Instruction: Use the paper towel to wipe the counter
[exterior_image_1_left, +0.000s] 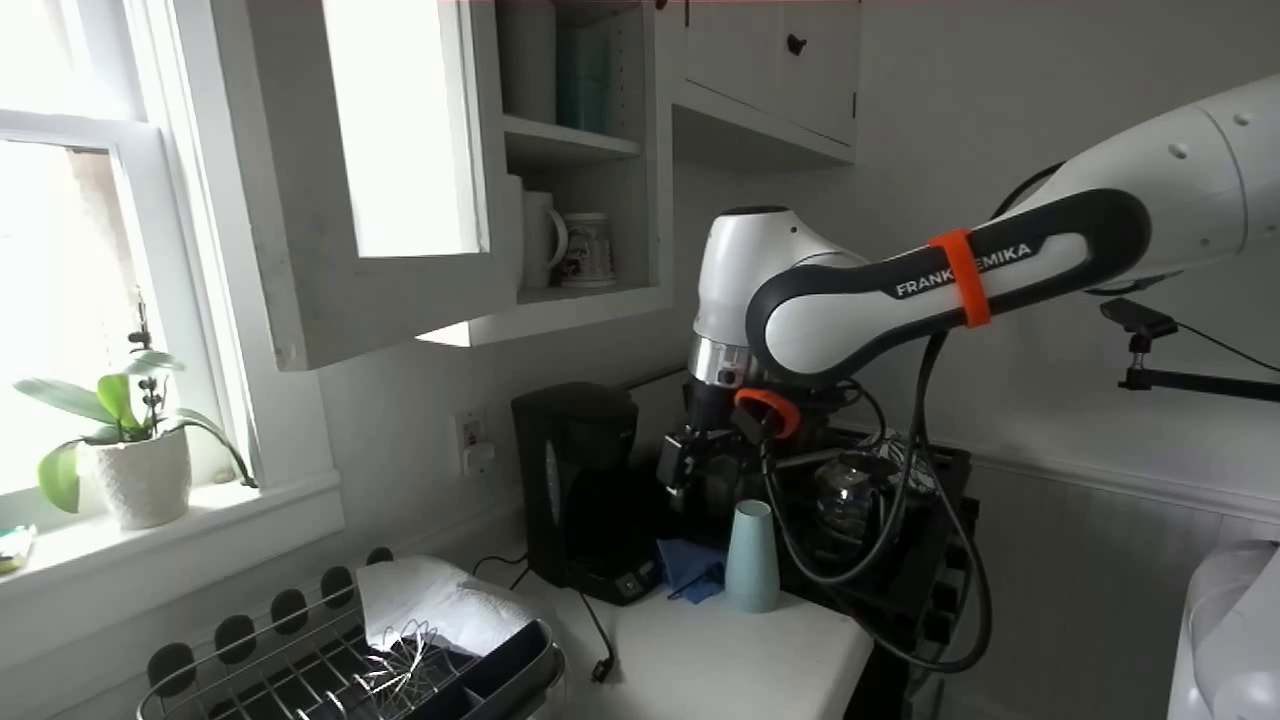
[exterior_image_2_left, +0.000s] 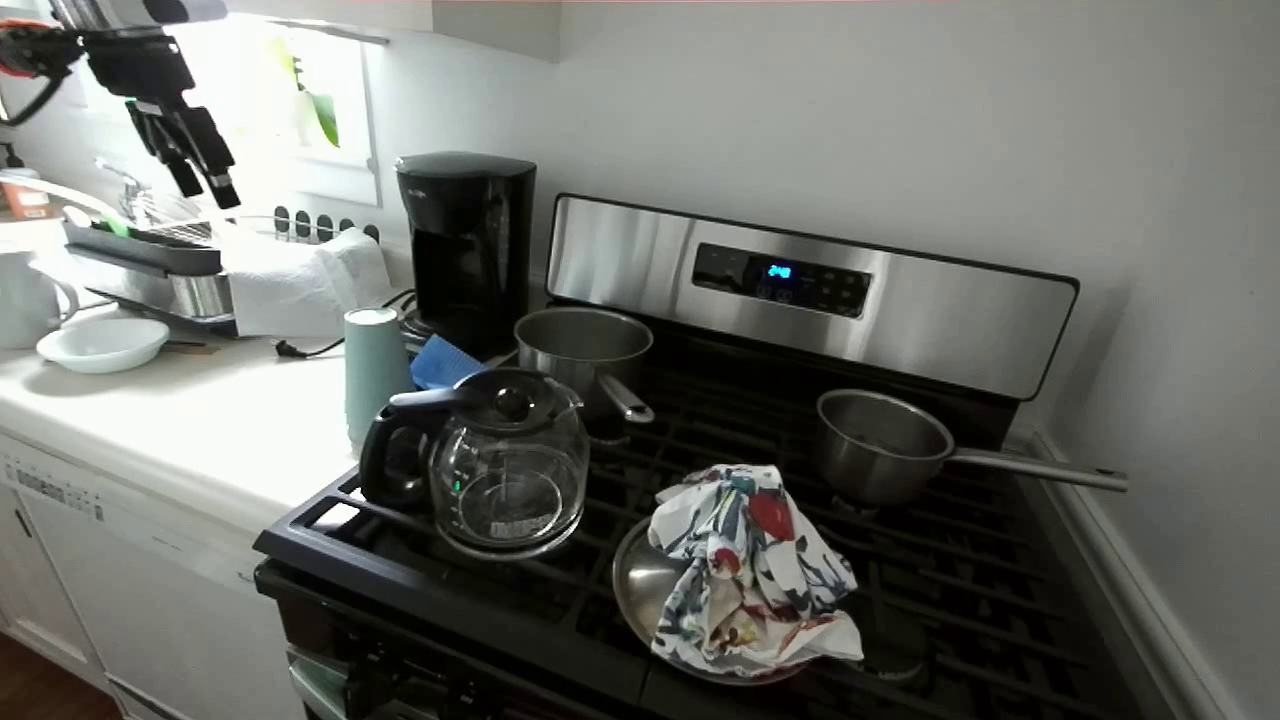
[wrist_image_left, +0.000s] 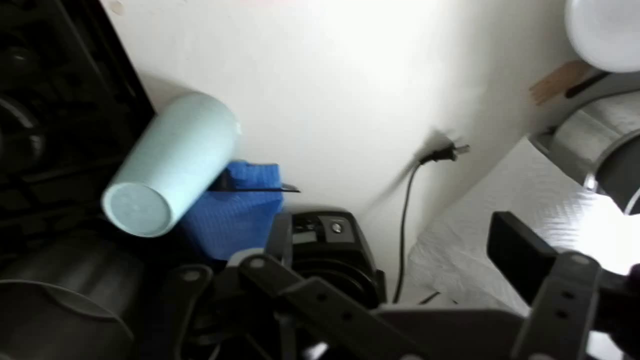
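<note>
Counter (exterior_image_2_left: 200, 410): paper towel (exterior_image_2_left: 290, 285) on rack (exterior_image_2_left: 150, 250), gripper (wrist_image_left: 395, 235) apart overhead

The stove (exterior_image_2_left: 450, 600), black with a steel back panel (exterior_image_2_left: 960, 310), fills the right in an exterior view. The arm (exterior_image_1_left: 830, 330) enters from the right in an exterior view. The counter, plain white, meets the stove at its right end.

The rack stands at the left in both exterior views. The coffee maker (exterior_image_2_left: 470, 200) stands upright at the far side, between rack and stove.

The paper towel, white and creased, drapes over the rack end nearest the coffee maker, its lower edge hanging down. Contact between that edge and the counter cannot be determined.

On the stove: left pot (exterior_image_2_left: 580, 340), far left; right pot (exterior_image_2_left: 880, 440), far right; carafe (exterior_image_2_left: 510, 480), near left; patterned cloth (exterior_image_2_left: 745, 560), heaped on a pan (exterior_image_2_left: 640, 580) at the near side.

The gripper hangs well above the counter. The wrist view shows its two fingers (wrist_image_left: 520, 257) wide apart, with a black cord (wrist_image_left: 404, 235) visible through the gap.

The cup (exterior_image_2_left: 375, 375) stands on the counter just beside the stove, narrow end up. A bowl (exterior_image_2_left: 105, 362) sits at the left. The blue cloth (wrist_image_left: 235, 220) lies between cup and coffee maker; a thin dark piece (wrist_image_left: 260, 190) there is too blurred to identify. A plug (wrist_image_left: 442, 154) lies on the counter, between cup and rack.
</note>
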